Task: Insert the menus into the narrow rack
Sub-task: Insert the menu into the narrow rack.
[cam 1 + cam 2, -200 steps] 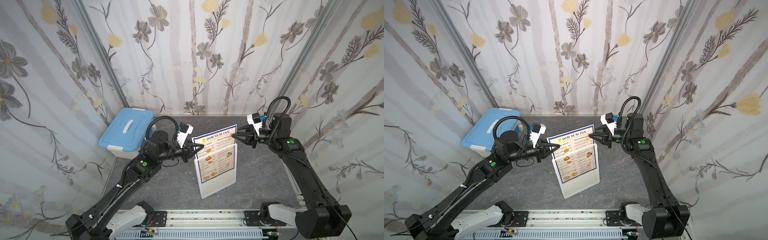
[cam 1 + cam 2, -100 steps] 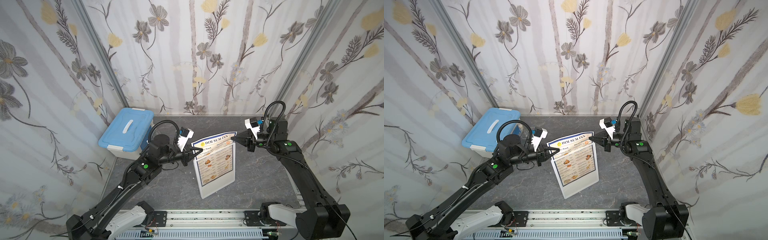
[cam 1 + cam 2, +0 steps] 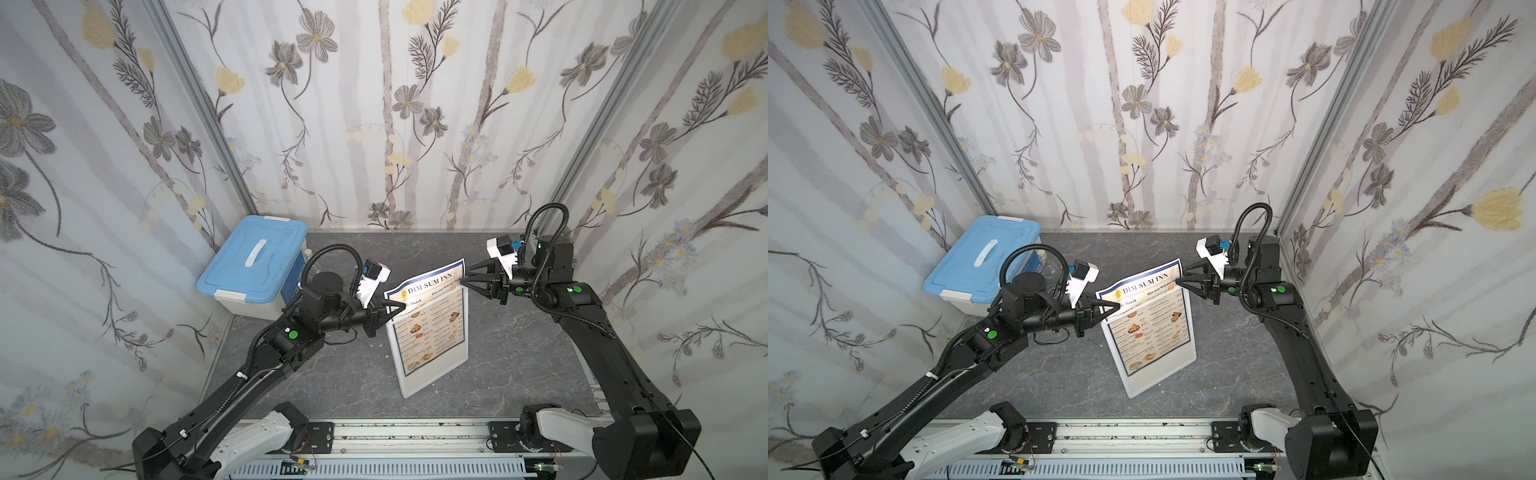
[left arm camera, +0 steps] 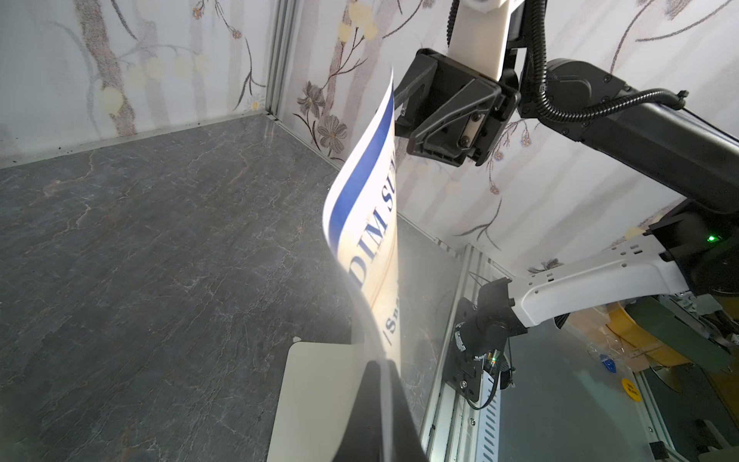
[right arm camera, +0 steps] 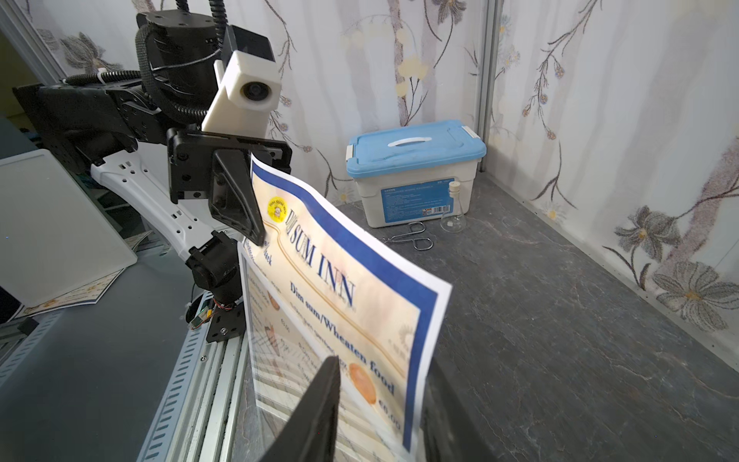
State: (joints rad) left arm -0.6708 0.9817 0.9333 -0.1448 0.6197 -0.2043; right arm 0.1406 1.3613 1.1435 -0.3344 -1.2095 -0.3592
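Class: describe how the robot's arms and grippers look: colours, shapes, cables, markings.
Both the left arm and right arm are black with a white link at the base, a green dot, and a looped black ribbed cable. The left gripper and right gripper have black triangular fingers and carry a white camera block with a blue plug.
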